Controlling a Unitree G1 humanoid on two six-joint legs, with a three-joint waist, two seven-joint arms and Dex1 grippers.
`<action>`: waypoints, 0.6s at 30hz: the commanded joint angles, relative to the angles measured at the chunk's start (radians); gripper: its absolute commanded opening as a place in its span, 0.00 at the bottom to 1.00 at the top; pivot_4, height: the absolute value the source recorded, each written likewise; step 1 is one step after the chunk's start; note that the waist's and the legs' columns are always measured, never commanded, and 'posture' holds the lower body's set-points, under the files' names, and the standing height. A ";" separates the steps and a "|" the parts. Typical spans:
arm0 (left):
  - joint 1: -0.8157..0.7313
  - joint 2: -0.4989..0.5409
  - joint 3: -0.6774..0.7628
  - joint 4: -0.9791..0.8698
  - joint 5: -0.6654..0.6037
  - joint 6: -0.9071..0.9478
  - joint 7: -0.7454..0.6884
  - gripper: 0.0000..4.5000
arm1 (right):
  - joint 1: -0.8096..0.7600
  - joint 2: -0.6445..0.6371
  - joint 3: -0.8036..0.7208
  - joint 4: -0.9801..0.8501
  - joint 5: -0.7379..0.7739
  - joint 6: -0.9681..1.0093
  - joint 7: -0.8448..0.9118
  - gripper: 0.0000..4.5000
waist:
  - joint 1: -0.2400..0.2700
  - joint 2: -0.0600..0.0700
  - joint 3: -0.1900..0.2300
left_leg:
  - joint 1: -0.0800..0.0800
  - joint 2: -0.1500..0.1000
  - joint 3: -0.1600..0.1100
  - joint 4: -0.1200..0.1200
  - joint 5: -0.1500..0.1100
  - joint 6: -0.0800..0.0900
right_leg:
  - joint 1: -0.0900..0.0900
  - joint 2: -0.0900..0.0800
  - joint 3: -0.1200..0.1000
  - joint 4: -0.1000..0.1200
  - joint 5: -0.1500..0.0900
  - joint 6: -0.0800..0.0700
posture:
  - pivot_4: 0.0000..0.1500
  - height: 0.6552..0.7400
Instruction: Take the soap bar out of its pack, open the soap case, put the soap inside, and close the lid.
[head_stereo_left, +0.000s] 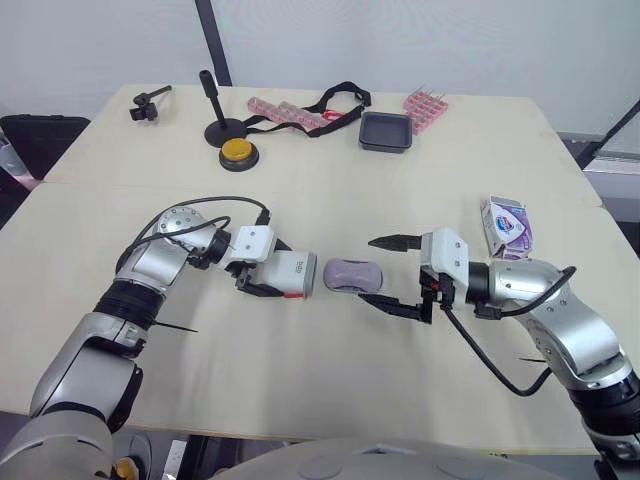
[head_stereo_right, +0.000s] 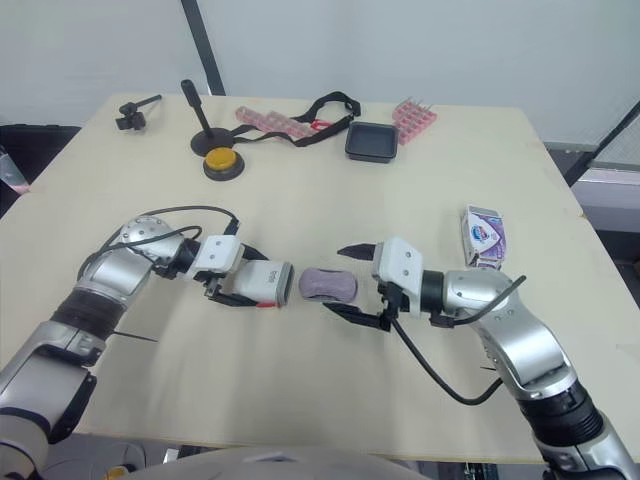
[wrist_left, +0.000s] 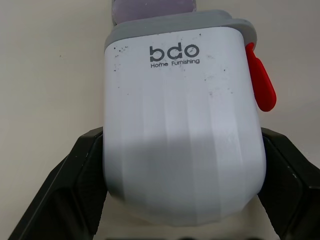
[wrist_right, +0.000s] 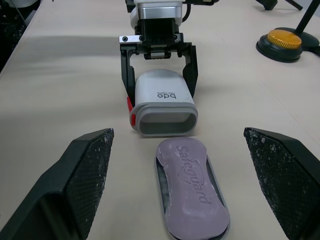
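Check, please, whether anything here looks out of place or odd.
Nothing is spilled or damaged. The soap case lies on its side in the left end effector, mouth open; the soap bar lies just outside it, not inside.

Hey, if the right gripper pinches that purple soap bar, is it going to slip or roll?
Probably stiff: the soap bar keeps crisp embossed lettering. Its rounded, smooth sides may slip between the right gripper's open fingers. Lying flat, it should slide rather than roll.
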 joint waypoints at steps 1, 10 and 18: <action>0.007 0.014 0.022 -0.051 -0.023 0.013 -0.006 0.77 | -0.019 -0.011 -0.003 -0.030 -0.005 0.004 -0.011 1.00 | 0.000 0.000 0.000 | 0.000 0.000 0.000 0.000 0.000 0.000 | 0.000 0.000 0.000 0.000 0.000 0.000 | 1.00 0.99; 0.116 0.112 0.127 -0.221 -0.121 0.113 0.012 0.77 | -0.046 -0.073 0.030 0.013 -0.088 0.045 -0.028 1.00 | -0.005 0.000 0.000 | 0.000 0.000 0.000 -0.001 0.000 -0.001 | 0.000 0.000 0.000 -0.001 0.000 0.000 | 1.00 0.99; 0.195 0.149 0.174 -0.304 -0.139 0.160 0.072 0.77 | -0.132 -0.077 0.126 0.062 -0.159 0.124 -0.021 1.00 | -0.009 0.000 0.000 | 0.002 0.000 0.000 -0.001 0.000 -0.001 | 0.000 0.000 -0.001 -0.002 0.000 0.000 | 1.00 0.99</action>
